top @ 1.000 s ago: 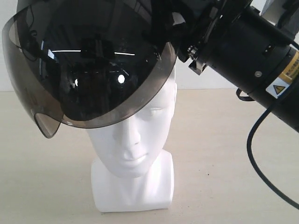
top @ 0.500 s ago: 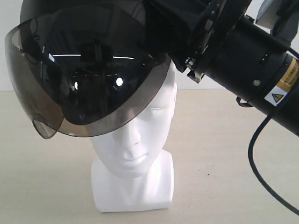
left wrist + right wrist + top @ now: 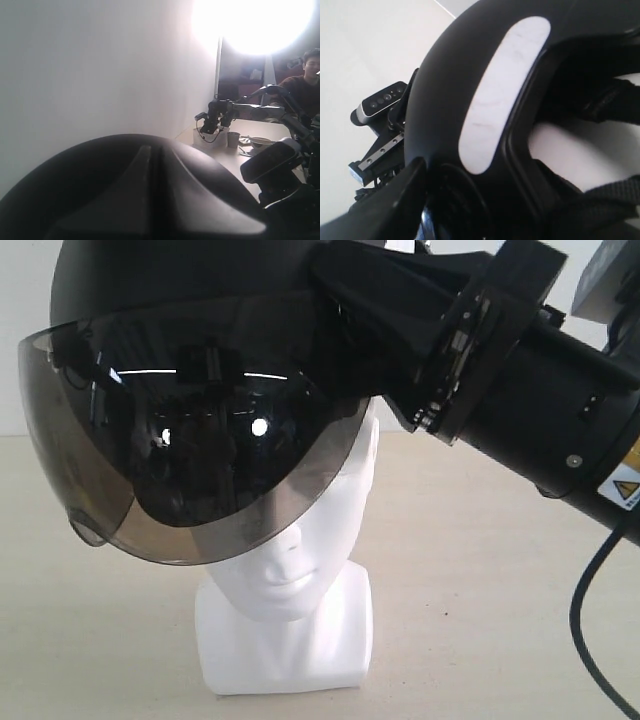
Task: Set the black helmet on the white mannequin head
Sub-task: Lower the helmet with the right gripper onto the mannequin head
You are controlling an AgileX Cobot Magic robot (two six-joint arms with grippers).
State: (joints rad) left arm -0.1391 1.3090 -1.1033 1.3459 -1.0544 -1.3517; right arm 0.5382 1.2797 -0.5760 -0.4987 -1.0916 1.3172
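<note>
Black helmet (image 3: 170, 300) sits tilted over the crown of the white mannequin head (image 3: 290, 570), which stands on the table (image 3: 500, 570). The smoky visor (image 3: 190, 460) covers brow and eyes; nose, mouth and block base (image 3: 285, 650) show bare. The right gripper (image 3: 365, 325) meets the shell at its side rim, 1 finger (image 3: 395, 200) lying against the outer surface; whether it clamps cannot be told. The left claw shows in part beside the shell. The shell is probably stiff, glossy and slippery, fairly heavy; the lined rim beside the straps (image 3: 610, 100) offers the surest hold, never the visor. Far off, 1 cup (image 3: 232, 139) and 1 bowl (image 3: 260, 142); contents unreadable.
</note>
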